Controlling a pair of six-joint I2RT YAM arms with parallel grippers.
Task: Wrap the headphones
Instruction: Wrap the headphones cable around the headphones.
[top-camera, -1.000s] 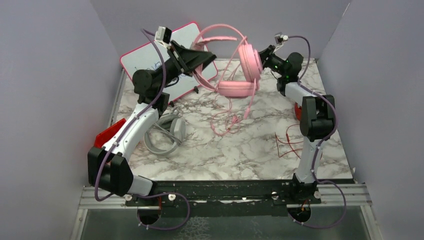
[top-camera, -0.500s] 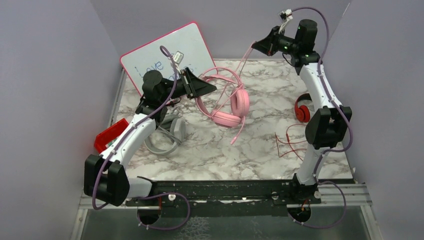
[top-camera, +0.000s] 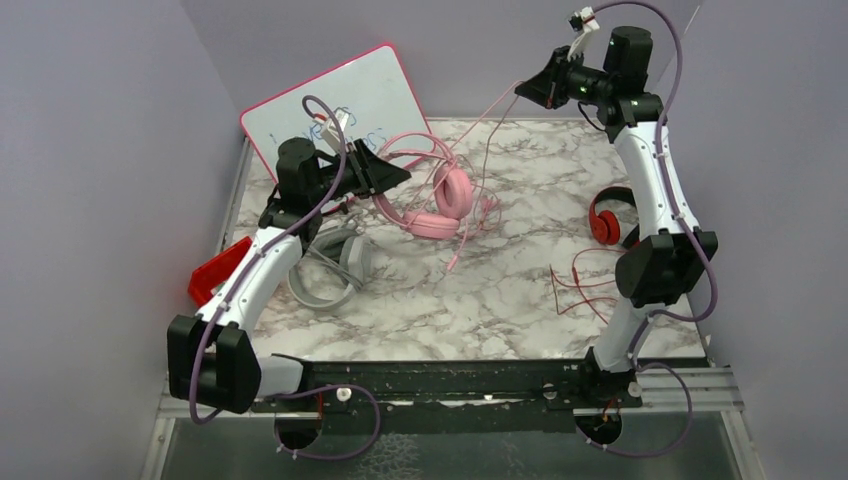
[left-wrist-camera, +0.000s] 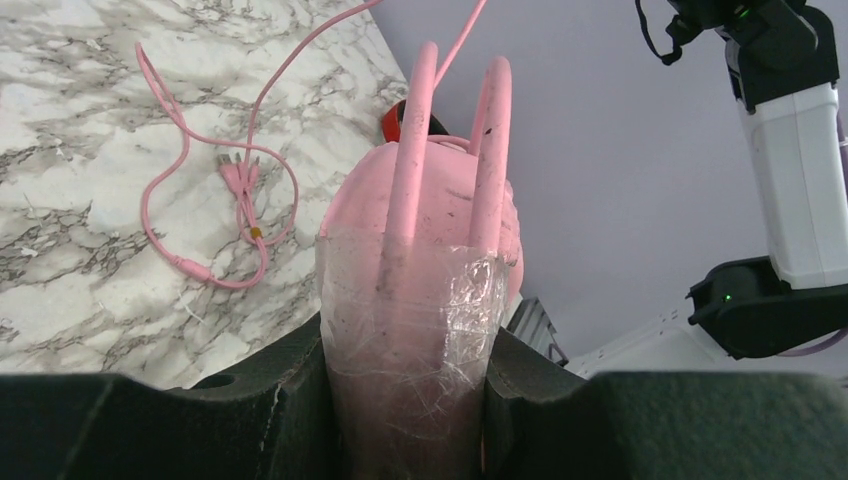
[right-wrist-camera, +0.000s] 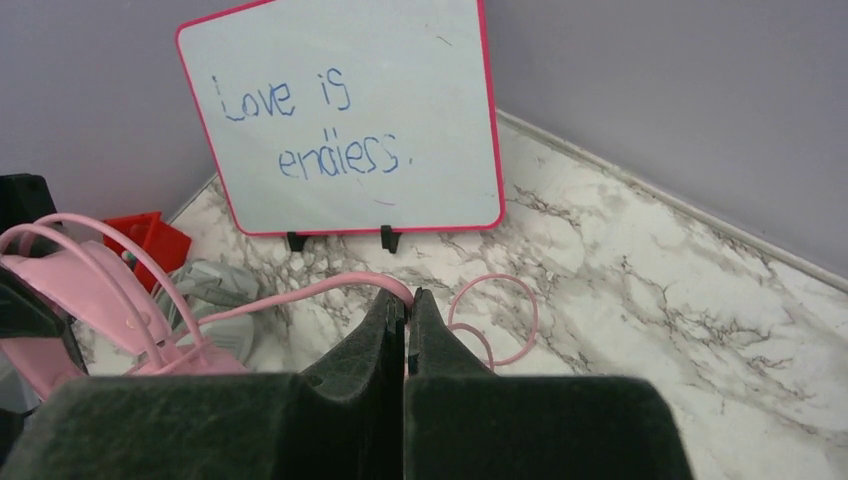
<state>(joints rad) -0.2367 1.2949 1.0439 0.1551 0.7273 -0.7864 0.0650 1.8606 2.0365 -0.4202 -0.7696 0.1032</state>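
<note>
the left hand (top-camera: 393, 176) is clamped on the twin headband rods of the pink headphones (top-camera: 436, 206). it holds the band off the desk (top-camera: 480, 310) while the lower ear cup hangs well above the marble. the left wrist view shows both rods running out from between its fingers, with the cups hanging beyond. that grip makes the headset a fixed anchor, which suits winding something around it.

the right hand (right-wrist-camera: 405, 312) is closed tight on the thin pink cable (top-camera: 482, 122), high near the back wall and well apart from the cups. the cable runs up from the headset to this pinch. that seems meant to lift the slack clear of the desk so it can be guided around the band or cups. the rest of the cable lies in loose loops beside the headset, so the wrap looks barely begun.

the grey pair (top-camera: 330, 268) lies under the left arm. the red-and-black pair (top-camera: 606, 216) sits by the right arm, both untouched. a whiteboard (top-camera: 345, 95) leans at the back.
</note>
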